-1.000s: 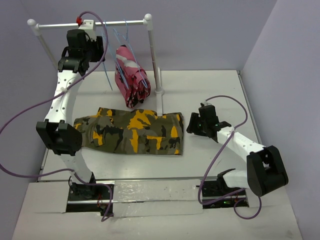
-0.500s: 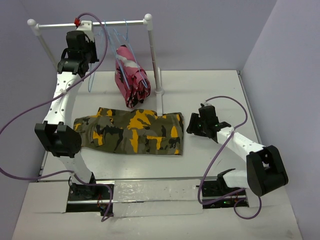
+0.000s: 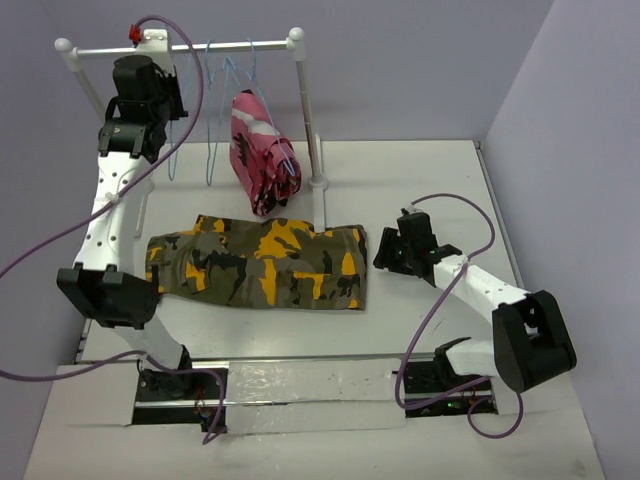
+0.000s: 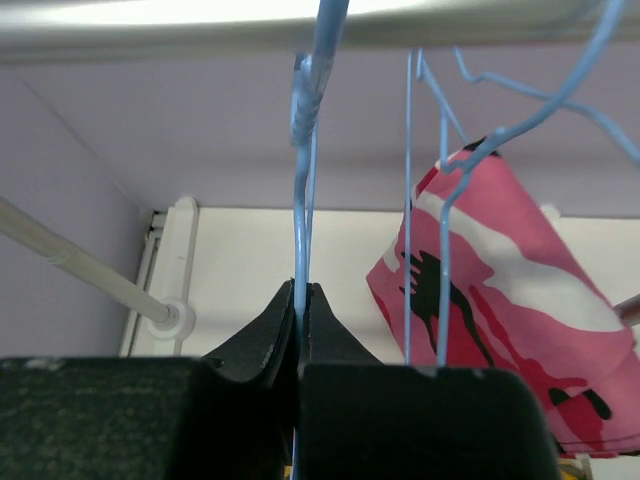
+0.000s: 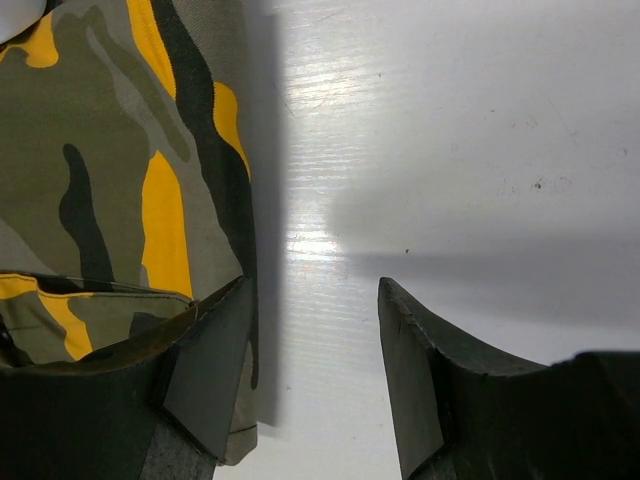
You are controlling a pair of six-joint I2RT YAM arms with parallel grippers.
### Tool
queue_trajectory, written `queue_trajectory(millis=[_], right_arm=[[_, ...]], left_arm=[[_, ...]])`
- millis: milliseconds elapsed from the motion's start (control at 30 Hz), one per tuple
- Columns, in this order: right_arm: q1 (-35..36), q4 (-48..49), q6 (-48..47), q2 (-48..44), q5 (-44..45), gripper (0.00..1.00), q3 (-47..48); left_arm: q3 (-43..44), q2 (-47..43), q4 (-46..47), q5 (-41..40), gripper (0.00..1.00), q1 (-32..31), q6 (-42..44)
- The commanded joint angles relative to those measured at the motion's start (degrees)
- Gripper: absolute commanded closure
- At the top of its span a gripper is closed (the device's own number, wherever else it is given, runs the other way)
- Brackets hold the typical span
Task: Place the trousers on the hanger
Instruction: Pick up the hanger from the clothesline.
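- The left gripper (image 4: 301,292), raised to the white rail stand (image 3: 230,46) at the far left of the table (image 3: 440,180), is pinching the wire of a light-blue hanger (image 4: 303,200). Its jaws are closed down to the thickness of the wire, with nothing else between them.
- The hanger's hook is looping over the rail above the gripper, so the hanger is hanging from the stand and is not yet free of it.
- Further blue hangers (image 4: 442,210) are hanging just to one side, near a pink camouflage garment (image 3: 262,150) that is draping from the same rail.
- The trousers (image 3: 262,262) are lying folded flat on the table below the stand, between the two arms and well apart from the held hanger.
- The right gripper (image 5: 315,288) is sitting low over the table at the trousers' right edge, its jaws parted wide and holding nothing. One finger is lying just beside the cloth hem; contact cannot be confirmed.
- Step in hand, as judged: fetching the hanger, with the trousers not yet taken up.
- Next move, as judged: lifting the hook clear of the rail without snagging the neighbouring wires, then bringing the hanger down to the trousers. There the right gripper is well placed to raise a cloth edge for threading over the bar.
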Motion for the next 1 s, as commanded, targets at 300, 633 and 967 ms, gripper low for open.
queue_trajectory(millis=[300, 633, 967], right_arm=[[0.3, -0.5, -0.4, -6.6, 0.5, 0.40, 0.1], [0.4, -1.8, -1.2, -13.5, -0.3, 0.40, 0.0], [0.7, -7.6, -2.0, -18.7, -0.4, 0.40, 5.7]], left_arm=[[-14.5, -17.1, 5.9, 0.1, 1.00, 0.1, 0.3], [-17.6, -24.1, -2.5, 2.2, 1.00, 0.1, 0.3], [-23.7, -37.5, -7.7, 3.3, 1.00, 0.1, -3.7]])
